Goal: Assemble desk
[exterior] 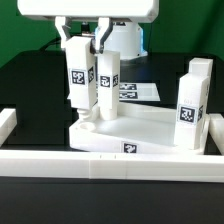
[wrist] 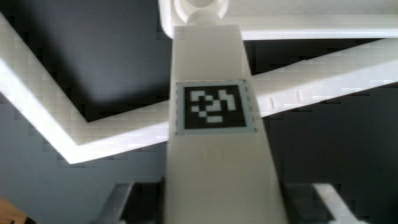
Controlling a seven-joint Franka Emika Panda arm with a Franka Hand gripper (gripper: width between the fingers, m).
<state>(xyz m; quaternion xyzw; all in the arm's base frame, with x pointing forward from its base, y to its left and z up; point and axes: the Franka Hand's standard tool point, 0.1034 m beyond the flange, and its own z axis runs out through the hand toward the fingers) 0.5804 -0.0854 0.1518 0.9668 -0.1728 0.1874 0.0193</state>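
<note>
The white desk tabletop lies flat behind the front rail. Three tagged white legs stand on it and a fourth is held above it: two close together at the exterior view's left and two at the right. My gripper comes down from above and is shut on the top of the leftmost leg, one finger on each side. That leg is held slightly tilted with its foot above a corner of the tabletop. In the wrist view the held leg runs down between my gripper toward a round socket. The second leg stands just beside it.
A long white border rail runs along the front and up both sides. The marker board lies flat behind the legs. A white cylindrical base stands at the back. The table surface is black.
</note>
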